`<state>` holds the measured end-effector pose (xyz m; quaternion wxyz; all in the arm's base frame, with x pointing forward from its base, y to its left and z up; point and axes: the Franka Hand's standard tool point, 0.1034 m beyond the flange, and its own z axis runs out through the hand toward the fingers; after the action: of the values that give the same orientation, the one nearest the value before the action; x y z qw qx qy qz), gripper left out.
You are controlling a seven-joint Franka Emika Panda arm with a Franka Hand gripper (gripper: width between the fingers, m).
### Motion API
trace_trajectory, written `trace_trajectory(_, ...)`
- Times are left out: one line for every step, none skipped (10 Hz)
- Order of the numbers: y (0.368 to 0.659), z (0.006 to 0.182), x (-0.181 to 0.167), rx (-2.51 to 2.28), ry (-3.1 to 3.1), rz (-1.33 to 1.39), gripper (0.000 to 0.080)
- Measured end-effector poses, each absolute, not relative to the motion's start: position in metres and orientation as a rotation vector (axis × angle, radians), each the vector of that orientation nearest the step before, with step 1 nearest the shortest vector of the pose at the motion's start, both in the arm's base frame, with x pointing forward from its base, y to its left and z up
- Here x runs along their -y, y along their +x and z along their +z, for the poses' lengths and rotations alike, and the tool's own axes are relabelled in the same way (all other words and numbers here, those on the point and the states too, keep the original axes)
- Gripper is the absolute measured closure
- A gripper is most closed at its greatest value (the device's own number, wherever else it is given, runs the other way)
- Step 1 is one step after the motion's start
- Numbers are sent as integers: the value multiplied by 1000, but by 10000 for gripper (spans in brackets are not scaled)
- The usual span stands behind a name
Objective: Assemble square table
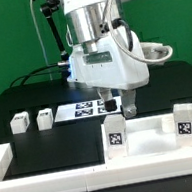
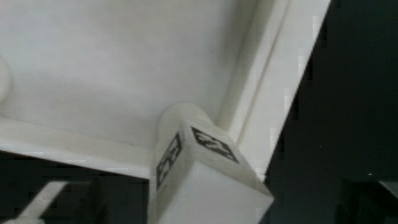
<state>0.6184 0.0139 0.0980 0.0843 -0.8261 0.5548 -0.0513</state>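
The white square top (image 1: pixel 152 141) lies flat, rim raised, at the exterior view's right. A tagged left leg (image 1: pixel 116 134) and right leg (image 1: pixel 183 120) stand upright on it. A third leg (image 1: pixel 19 123) and fourth leg (image 1: pixel 44 119) rest side by side on the black tabletop (image 1: pixel 51 144), well apart from it.

Arm (image 1: pixel 98 28) upright, hand (image 1: pixel 117 102) pointing down (spread wide, empty)

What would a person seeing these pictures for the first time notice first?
The large white arm fills the middle, its open gripper hanging over the black table behind the square table top. Two tagged legs stand upright at that top's near corners; two more legs sit at the exterior view's left, beside the marker board.
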Motion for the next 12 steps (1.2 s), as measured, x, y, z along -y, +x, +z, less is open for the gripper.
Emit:
trace_trajectory(618,98,-14,-1582,-2515,-161,150)
trace_trajectory(618,98,-13,-1539,-2544,-165,150)
trace_trajectory(618,98,-13,-1419,-2619,-177,150)
trace_trajectory(618,99,-16,-1268,-2716,-192,150)
trace_trajectory(615,100,-19,-1040,-2829,-208,150)
trace_trajectory(612,103,-20,-766,-2939,-223,150)
trace_trajectory(613,107,-18,-473,-3024,-228,150)
trace_trajectory(610,107,-11,-263,-3061,-240,150)
trace_trajectory(606,108,8,-72,-3069,-267,150)
trace_trajectory(605,107,16,-23,-3085,-263,150)
trace_trajectory(605,107,14,53,-3095,-260,150)
trace_trajectory(605,107,16,73,-3097,-260,150)
